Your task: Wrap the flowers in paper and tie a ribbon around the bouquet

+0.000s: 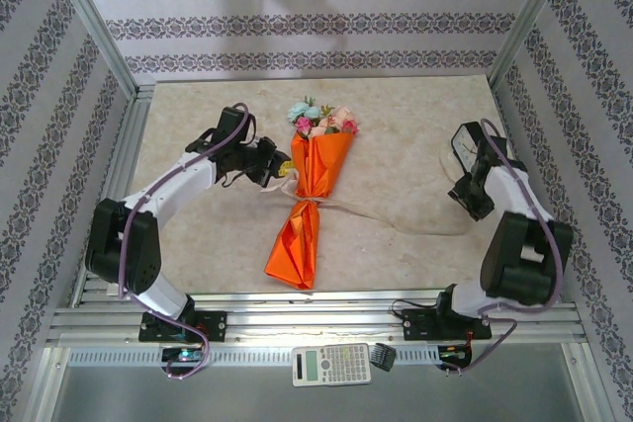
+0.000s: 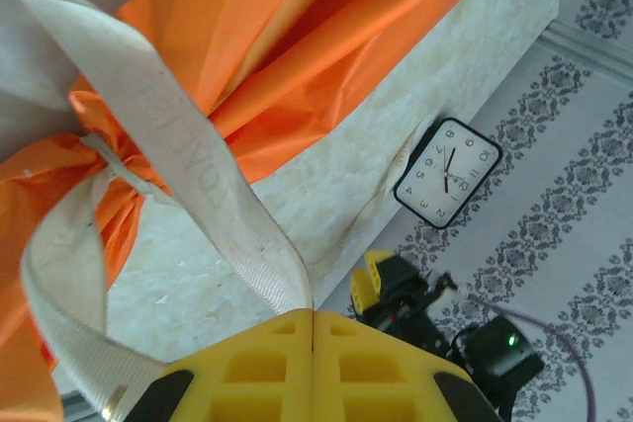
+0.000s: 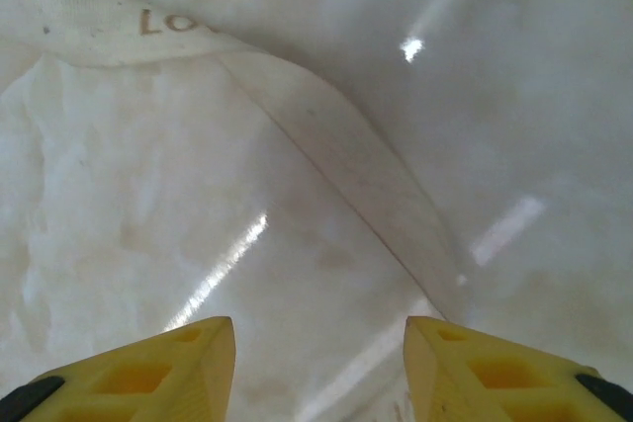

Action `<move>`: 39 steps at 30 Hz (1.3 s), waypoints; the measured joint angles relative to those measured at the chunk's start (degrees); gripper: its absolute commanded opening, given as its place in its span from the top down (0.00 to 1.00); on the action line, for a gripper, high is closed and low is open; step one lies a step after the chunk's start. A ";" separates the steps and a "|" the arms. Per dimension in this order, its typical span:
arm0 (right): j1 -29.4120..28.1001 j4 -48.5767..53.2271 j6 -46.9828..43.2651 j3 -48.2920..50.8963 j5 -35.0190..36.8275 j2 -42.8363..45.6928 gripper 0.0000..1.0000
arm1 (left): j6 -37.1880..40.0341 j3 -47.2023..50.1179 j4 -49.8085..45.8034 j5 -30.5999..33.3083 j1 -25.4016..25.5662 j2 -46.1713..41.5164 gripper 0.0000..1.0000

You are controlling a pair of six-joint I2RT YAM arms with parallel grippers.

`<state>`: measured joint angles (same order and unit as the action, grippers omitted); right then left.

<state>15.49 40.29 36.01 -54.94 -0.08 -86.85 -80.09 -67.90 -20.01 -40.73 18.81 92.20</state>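
Marbled tabletop (image 1: pixel 198 244): tapering orange paper bouquet (image 1: pixel 315 180) lies centre, beige fabric ribbon (image 2: pixel 188 160) cinched round its waist. Left gripper (image 2: pixel 313 318) clamps one ribbon end; right gripper (image 3: pixel 318 328) hangs parted, empty, over the right tail. Advice: hold left tension, pull evenly.

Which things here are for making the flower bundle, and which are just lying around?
For the job:
flowers
orange paper
beige ribbon

Just lying about:
clock
calculator
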 measured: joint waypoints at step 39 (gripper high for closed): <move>-1.57 4.52 -15.69 -14.60 4.68 -15.32 0.50 | 19.34 -27.10 -13.81 9.73 7.52 30.45 1.00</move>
<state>13.91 44.82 20.32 -69.54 4.60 -102.17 -60.75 -95.00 -33.82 -31.00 26.33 122.65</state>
